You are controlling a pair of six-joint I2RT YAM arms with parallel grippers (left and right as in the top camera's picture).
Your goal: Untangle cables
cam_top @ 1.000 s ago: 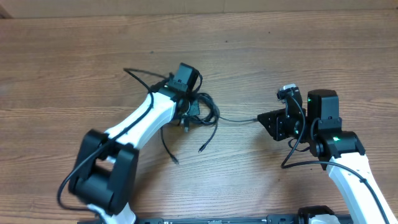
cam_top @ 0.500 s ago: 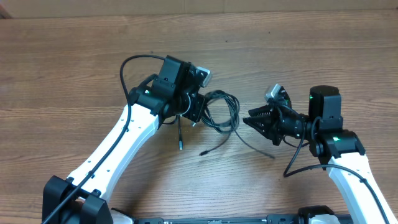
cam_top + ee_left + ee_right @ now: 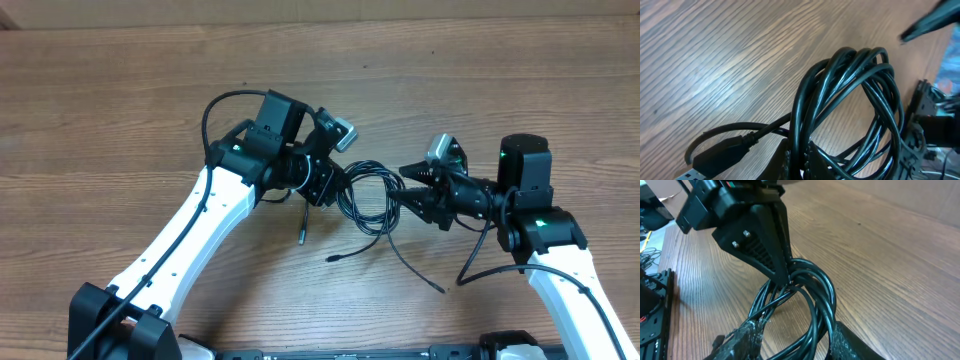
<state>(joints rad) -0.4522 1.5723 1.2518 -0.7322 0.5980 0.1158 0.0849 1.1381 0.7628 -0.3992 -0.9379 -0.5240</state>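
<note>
The cables (image 3: 365,195) are a coil of thin black cords held above the wooden table between both arms. My left gripper (image 3: 330,185) is shut on one side of the coil, and the left wrist view shows the strands pinched between its jaws (image 3: 800,162). The coil (image 3: 850,95) loops out ahead, and a black USB plug (image 3: 715,155) hangs at lower left. My right gripper (image 3: 396,184) is open at the coil's right side. In the right wrist view its fingers (image 3: 795,345) straddle several strands (image 3: 812,295), facing the left gripper (image 3: 760,235).
Loose cable tails hang to the table: one plug end (image 3: 300,238) below the left gripper, one (image 3: 330,260) below the coil, and one (image 3: 441,290) toward the right arm. The right arm's own thick black wire (image 3: 480,262) loops beside it.
My left gripper has carried the coil a little to the right. My right gripper has come in from the right and its open fingers now straddle the coil. The loose tails have shifted.
</note>
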